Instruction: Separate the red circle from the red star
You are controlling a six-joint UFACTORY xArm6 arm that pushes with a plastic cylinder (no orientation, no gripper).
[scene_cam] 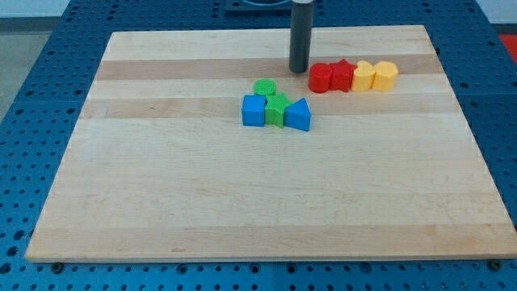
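My tip [298, 69] (rod upright) — touching board.

A: What can't you make out here?

B: The rod [300, 32] runs off the far edge of the picture, so its upper part and the arm above it are cut away.

A: And the blocks?

B: The green star [277, 108] is wedged between the blue cube [254, 111] and the blue triangle [298, 115]; its sides are covered, and it hides the near face of the green cylinder [265, 87] behind it.

A: The far row?

B: The two yellow blocks [375, 76] press together, but the left one is plainly a heart.

A: The board [161, 202]?

B: All there but the near right corner. The blue perforated table [24, 97] around it is cropped on every side.
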